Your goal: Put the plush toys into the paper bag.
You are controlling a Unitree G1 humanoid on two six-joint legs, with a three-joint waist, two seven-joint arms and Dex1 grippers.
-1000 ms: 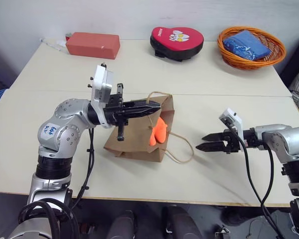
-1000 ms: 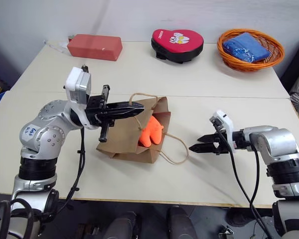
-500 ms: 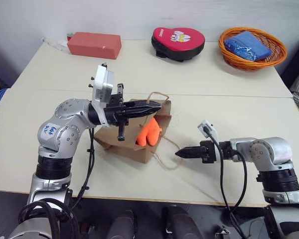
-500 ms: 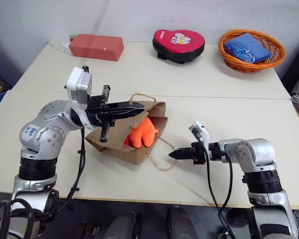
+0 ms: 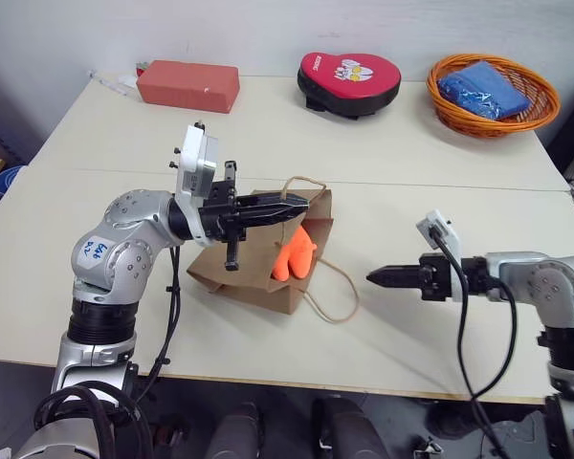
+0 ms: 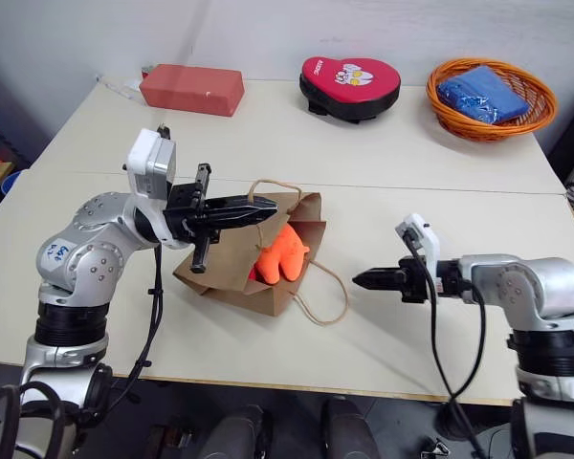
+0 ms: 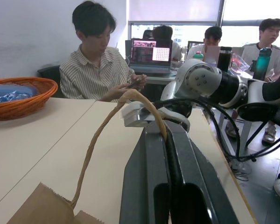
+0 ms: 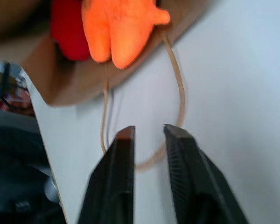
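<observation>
The paper bag (image 5: 253, 268) lies on its side near the middle of the table (image 5: 268, 143), its mouth turned toward the robot's right. The orange plush toy (image 5: 295, 256) sits in that mouth, part in and part out, and the right wrist view shows the red plush toy (image 8: 67, 30) just beside it, deeper inside the bag. One cord handle (image 5: 301, 182) of the bag stands up and is pinched between the closed fingers of the left gripper (image 5: 297, 207), which holds the upper lip of the bag raised; the other cord handle (image 5: 333, 296) lies as a loose loop on the table in front of the mouth.

The right gripper (image 5: 375, 277) hangs low over the table to the right of that loop, apart from it and pointing at the bag, holding nothing, its fingers (image 8: 119, 177) parted only by a narrow gap.

Along the far edge of the table stand a red box (image 5: 188, 85), a red heart-shaped pad (image 5: 350, 81) and an orange basket (image 5: 493, 110) with a blue cloth (image 5: 483, 89) in it
</observation>
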